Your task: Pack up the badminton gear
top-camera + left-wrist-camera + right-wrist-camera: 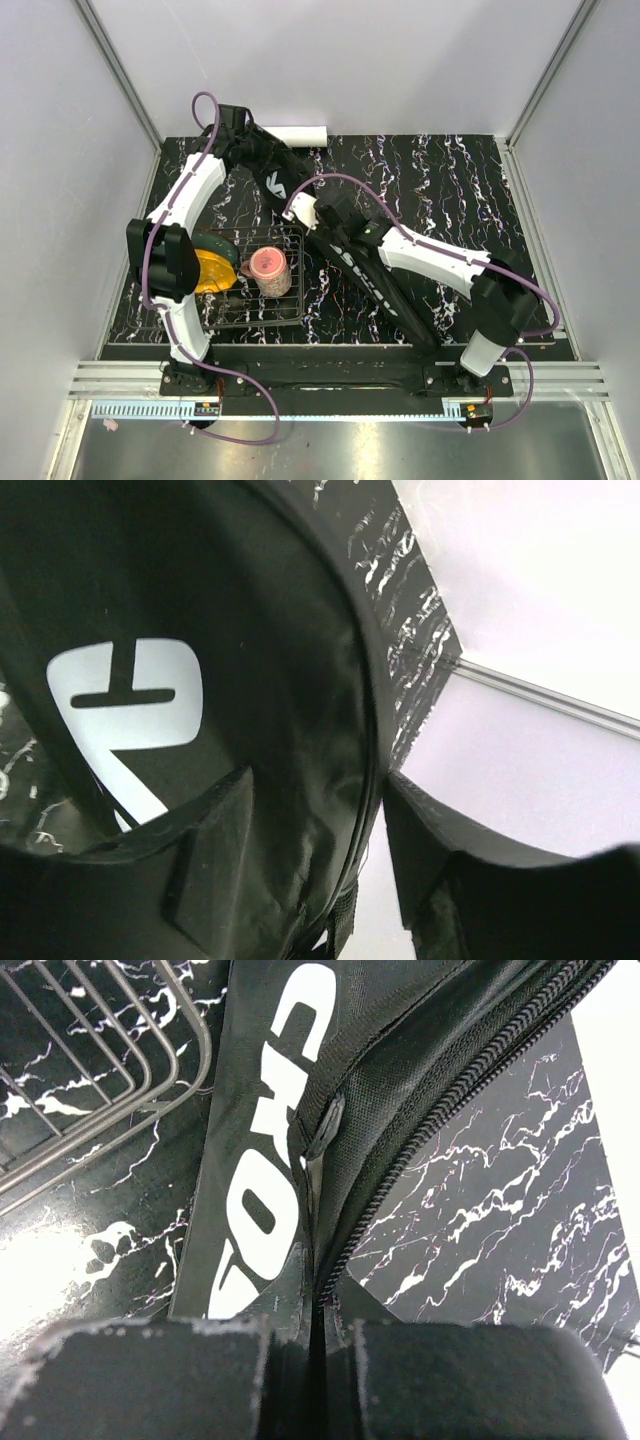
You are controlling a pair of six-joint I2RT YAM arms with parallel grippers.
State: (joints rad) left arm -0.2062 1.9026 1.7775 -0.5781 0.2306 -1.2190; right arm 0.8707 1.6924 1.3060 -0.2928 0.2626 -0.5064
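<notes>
A long black bag [385, 290] of woven nylon lies diagonally across the table [470, 190], running from the upper left of the overhead view to the lower right, with bold white lettering printed along its side. The right gripper [315, 1370] is pinched tight on a thin fold of the bag's fabric just beside the toothed zipper [440, 1110], its two padded fingers pressed together with only the cloth between them. At the bag's far end, in the upper left of the overhead view, the left gripper [320, 890] has its fingers apart with the bag's seamed rim passing between them; a sliver of light shows between that rim and one finger. A smooth white tube [297, 133] lies along the table's far edge, just behind that end of the bag. Left of the bag sits a shallow wire basket [290, 305] of thin grey rods, holding a ribbed pink cup [268, 270] standing upright and a rounded yellow-black object [212, 272]. The table is glossy black, veined with white like marble. Plain white panels in pale metal framing enclose it at the back and both sides.
</notes>
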